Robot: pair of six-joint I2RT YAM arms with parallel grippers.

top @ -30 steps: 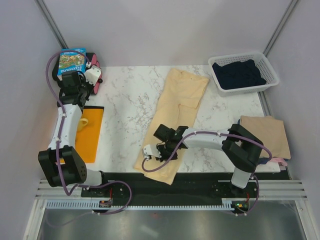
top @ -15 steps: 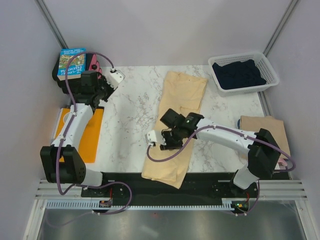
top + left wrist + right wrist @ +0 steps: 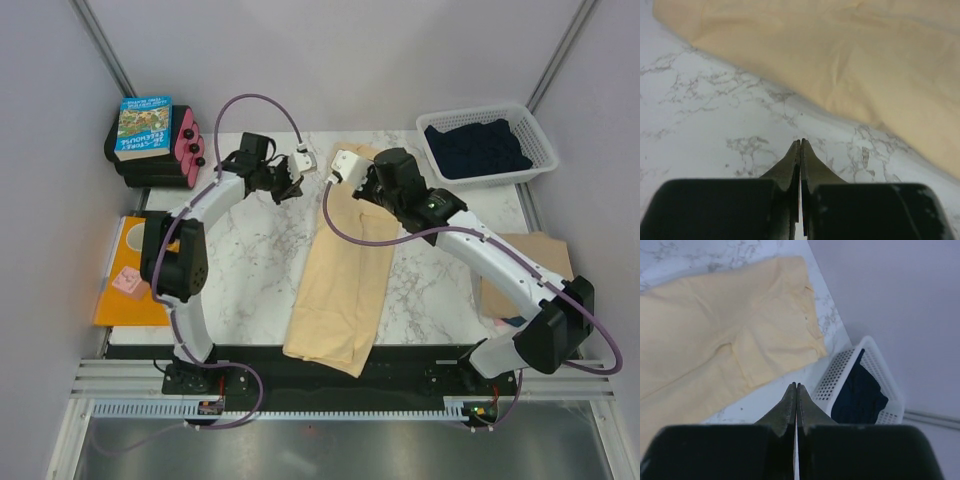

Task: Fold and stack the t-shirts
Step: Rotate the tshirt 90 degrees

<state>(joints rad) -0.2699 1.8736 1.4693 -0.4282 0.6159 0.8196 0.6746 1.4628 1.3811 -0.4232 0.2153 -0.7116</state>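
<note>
- Both my arms have swung away from where they were a second ago. My right claw [image 3: 343, 163] has left the near end of the yellow shirt [image 3: 340, 280] for its far end, and my left claw [image 3: 303, 160] has come in from the far left corner to meet it.
- Nearest me, the yellow shirt's near end lies at the front edge of the surface [image 3: 250, 250], with neither claw on it.
- From there the shirt runs away from me as one long narrow strip. Its long axis goes near to far and leans a little to the right.
- To the right of the strip and well apart from it, a folded tan shirt [image 3: 530, 265] sits at the surface's right edge.
- At the far end my left claw is closed and empty over bare marble, just beside the strip's left edge. In its wrist view the cloth edge lies ahead of the tips and slants off to the right.
- My right claw is also closed and holds nothing. It hangs above the far end of the strip, with the far corner ahead and a little to the right in its wrist view.
- I judge the left claw the nearer to the cloth. A fold that brings the far end toward me would need each claw on its own far corner.
- Farthest off to the right, a navy shirt [image 3: 478, 148] lies in a white basket [image 3: 540, 135].
</note>
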